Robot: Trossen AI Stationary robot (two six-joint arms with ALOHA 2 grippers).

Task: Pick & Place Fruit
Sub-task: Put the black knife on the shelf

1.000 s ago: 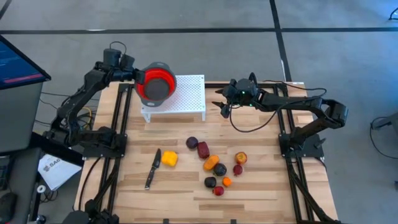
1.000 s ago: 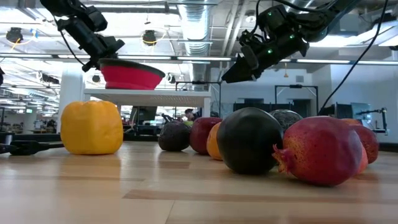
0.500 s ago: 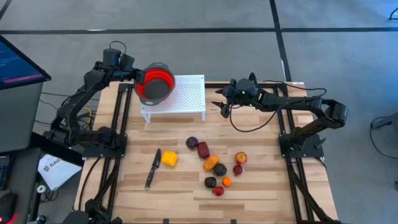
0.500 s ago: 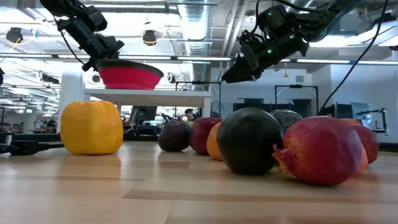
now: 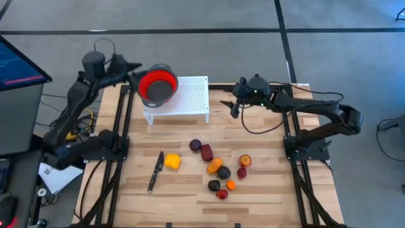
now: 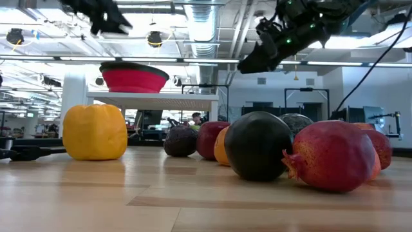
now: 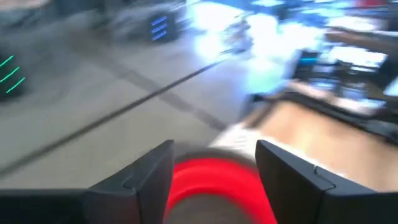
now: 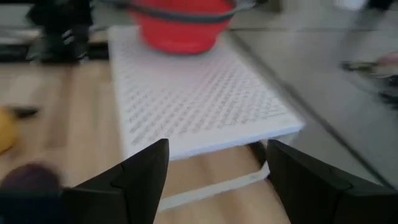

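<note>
Several small toy fruits lie on the wooden table near its middle: a yellow one, a purple one, a dark red one, an orange one and a black one. The red bowl rests by its base on the white perforated shelf at the far side. My left gripper hangs open just left of the bowl and above it, apart from the rim. My right gripper is open in the air to the right of the shelf, far from the fruits.
A black-handled knife lies to the left of the yellow fruit. Bare table lies along the near edge and on the right side. The low view shows the fruits close up, with the yellow one on the left.
My left gripper has opened, let go of the red bowl and drawn back up and toward the table's left edge. The bowl sits on the shelf much as before. My right gripper has shifted a little toward the right edge.
</note>
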